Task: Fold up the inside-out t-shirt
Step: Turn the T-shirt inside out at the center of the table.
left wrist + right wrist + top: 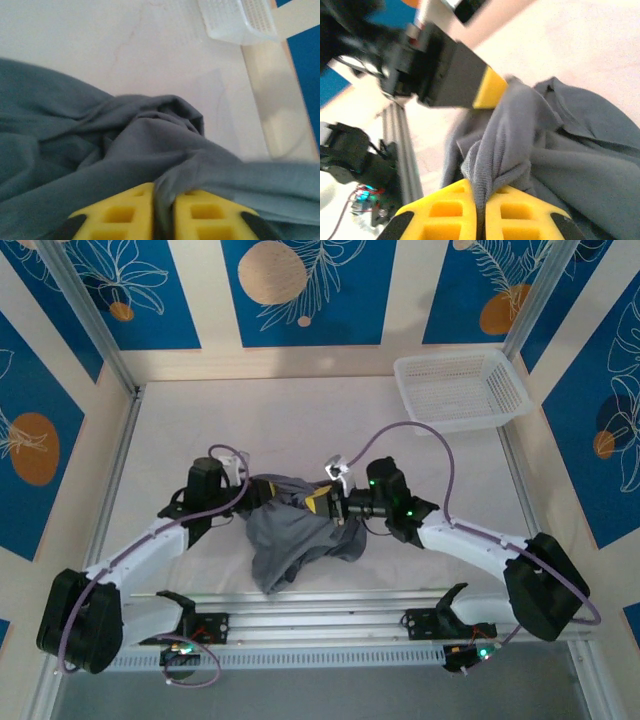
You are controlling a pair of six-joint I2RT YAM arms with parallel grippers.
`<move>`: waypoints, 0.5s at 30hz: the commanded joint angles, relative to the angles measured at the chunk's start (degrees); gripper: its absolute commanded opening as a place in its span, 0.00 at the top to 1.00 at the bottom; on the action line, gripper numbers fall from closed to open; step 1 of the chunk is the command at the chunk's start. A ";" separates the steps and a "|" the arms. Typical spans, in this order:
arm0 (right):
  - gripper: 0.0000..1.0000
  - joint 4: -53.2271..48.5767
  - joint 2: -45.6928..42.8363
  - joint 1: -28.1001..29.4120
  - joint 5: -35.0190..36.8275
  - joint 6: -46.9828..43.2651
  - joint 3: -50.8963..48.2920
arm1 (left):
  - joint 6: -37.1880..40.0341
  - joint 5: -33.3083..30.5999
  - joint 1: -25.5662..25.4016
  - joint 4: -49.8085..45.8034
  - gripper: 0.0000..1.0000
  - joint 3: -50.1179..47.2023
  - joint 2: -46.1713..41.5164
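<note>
cloth sits pinched in both claws. left claw [164, 202] is nearly closed, its yellow pads [142, 197] nipping a ridge of the inside-out t-shirt [295, 535]. right claw [481, 200] is squeezed tight on another bunched fold of the same shirt. the dark grey shirt lies crumpled on the worktop [300, 420], mid-width and towards the near edge. a white mesh basket [462, 388] stands well apart at the far right corner.

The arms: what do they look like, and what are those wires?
The left arm and right arm are white links between chunky black joints, each trailed by a purple cable. Small green lights glow on the right one. The fingers are yellow with square recesses.
</note>
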 commanded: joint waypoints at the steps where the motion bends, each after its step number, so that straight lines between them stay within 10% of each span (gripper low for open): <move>1: 1.00 11.86 -1.20 -0.89 -7.22 7.92 -2.23 | -0.45 2.83 0.82 7.15 0.61 -2.27 0.05; 5: 1.00 8.67 -1.11 -1.03 -4.35 5.58 -1.85 | 4.93 -1.35 0.76 0.94 0.48 -2.32 -7.77; 15: 1.00 7.15 1.14 -1.22 -2.87 4.87 -0.48 | 6.45 -10.78 -7.73 -23.69 0.55 8.49 -19.14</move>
